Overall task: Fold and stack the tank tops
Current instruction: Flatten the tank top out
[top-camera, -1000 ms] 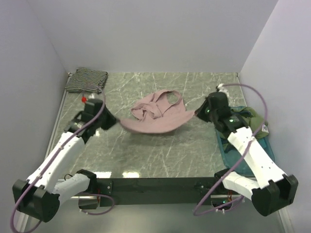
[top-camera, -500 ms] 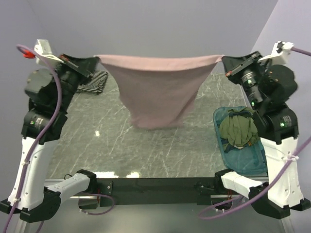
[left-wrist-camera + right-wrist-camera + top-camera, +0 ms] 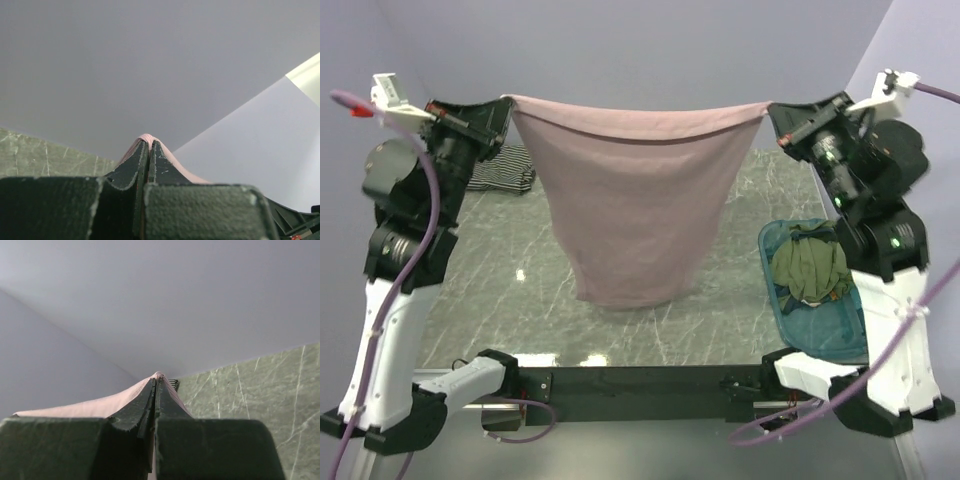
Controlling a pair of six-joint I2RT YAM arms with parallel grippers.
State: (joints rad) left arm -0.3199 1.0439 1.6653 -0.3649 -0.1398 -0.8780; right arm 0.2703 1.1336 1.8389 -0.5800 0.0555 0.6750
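Lifted clear of the table (image 3: 730,305) within the last second, the mauve tank top (image 3: 638,200) hangs spread between your left claw (image 3: 506,108) and right claw (image 3: 770,110), both clamped on its upper corners, so laying it flat for folding likely comes next.

Tank tops, quantity two: one mauve-pink tank top (image 3: 640,210) hanging between the left gripper (image 3: 506,108) and the right gripper (image 3: 770,110), and one striped tank top (image 3: 505,170) lying below the left gripper. Grippers, quantity two, one per arm. One teal tray (image 3: 830,335) sits below the right gripper and holds one bundle of olive fabric (image 3: 810,262); there is one table (image 3: 500,290).
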